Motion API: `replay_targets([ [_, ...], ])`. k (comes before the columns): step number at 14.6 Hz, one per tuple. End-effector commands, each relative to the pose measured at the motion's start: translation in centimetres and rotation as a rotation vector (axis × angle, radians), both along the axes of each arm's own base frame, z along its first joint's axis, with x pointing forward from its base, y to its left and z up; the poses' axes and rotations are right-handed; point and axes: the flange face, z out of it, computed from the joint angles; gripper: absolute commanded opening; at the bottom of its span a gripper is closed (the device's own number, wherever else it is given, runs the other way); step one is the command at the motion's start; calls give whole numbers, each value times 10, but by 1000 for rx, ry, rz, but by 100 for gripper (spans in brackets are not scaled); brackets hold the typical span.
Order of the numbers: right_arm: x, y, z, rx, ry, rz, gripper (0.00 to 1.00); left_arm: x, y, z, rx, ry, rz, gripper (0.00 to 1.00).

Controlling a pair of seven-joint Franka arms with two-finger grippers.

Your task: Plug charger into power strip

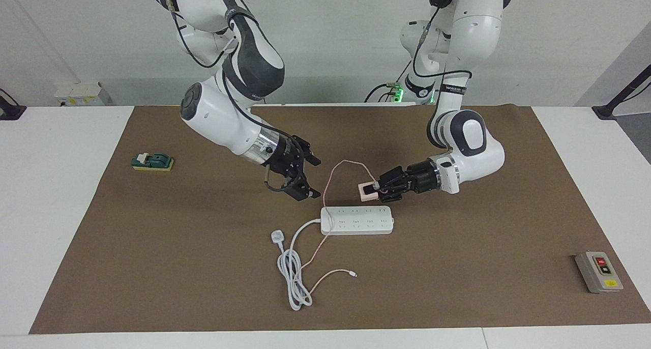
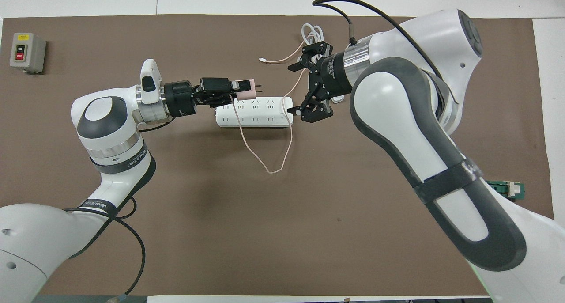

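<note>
Trailing cable (image 1: 329, 186) crosses power strip (image 1: 357, 220); white plug (image 1: 277, 235) beside.

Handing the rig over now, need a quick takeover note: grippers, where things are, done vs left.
Left gripper: shut on the charger, holding it in the air well above the power strip, prongs pointing sideways, not down.
Right gripper: jaws open, empty, in the air beside the strip's corded end.
Power strip lies flat mid-mat; the charger's pink cable loops across it.
Done: charger picked up, in the left gripper alone.
Left: turn prongs down, line up with a socket, push in, release.
</note>
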Motion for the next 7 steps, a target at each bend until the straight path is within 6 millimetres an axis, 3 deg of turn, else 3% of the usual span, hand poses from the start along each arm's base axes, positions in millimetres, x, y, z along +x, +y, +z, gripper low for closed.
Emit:
replay_targets([
  [1, 0, -40, 10, -53, -48, 74, 100, -9, 28, 48, 136, 27, 11, 0],
  [5, 0, -86, 17, -144, -141, 236, 100, -20, 75, 79, 371, 63, -42, 0],
  [7, -3, -107, 20, -223, -210, 391, 100, -35, 83, 108, 534, 96, -49, 0],
])
